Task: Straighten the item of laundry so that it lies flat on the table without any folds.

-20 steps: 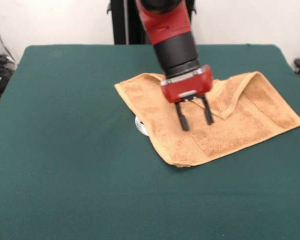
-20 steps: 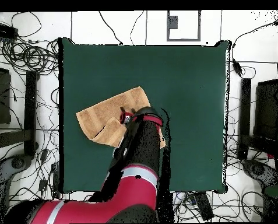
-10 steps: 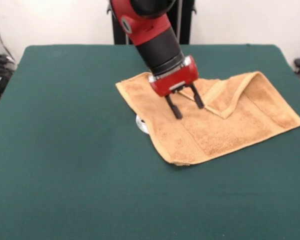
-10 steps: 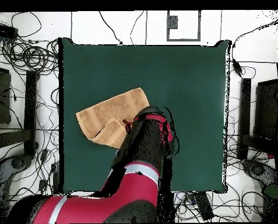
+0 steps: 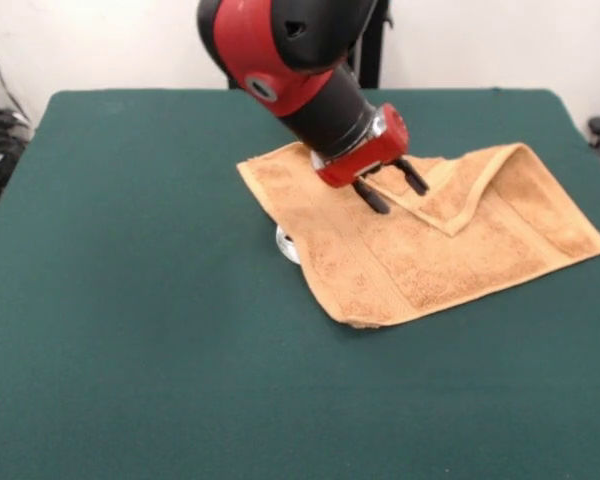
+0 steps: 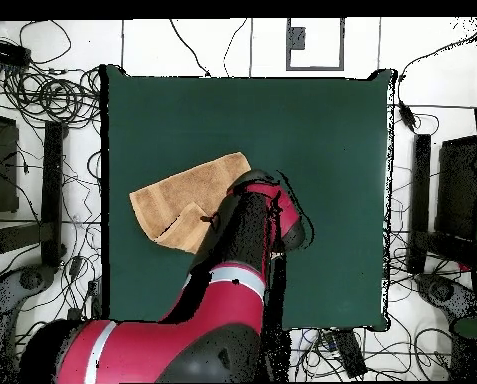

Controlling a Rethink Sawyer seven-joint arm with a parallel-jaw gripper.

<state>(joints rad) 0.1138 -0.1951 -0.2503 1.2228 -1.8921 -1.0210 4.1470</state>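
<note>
Towel (image 5: 420, 245) cloth lies under the tilted gripper (image 5: 392, 190), whose two dark fingers (image 5: 372, 199) stand apart, holding nothing, their tips at or just above the folded-over flap; contact cannot be judged. That golden-tan towel sits on the green table (image 5: 130, 330), one corner doubled back. A small round silvery object (image 5: 285, 243) peeks out beside its edge.

Tool (image 5: 395, 188) tilted further sideways, tips shifted toward folded flap of towel (image 5: 400, 260); arm leaned lower.
</note>
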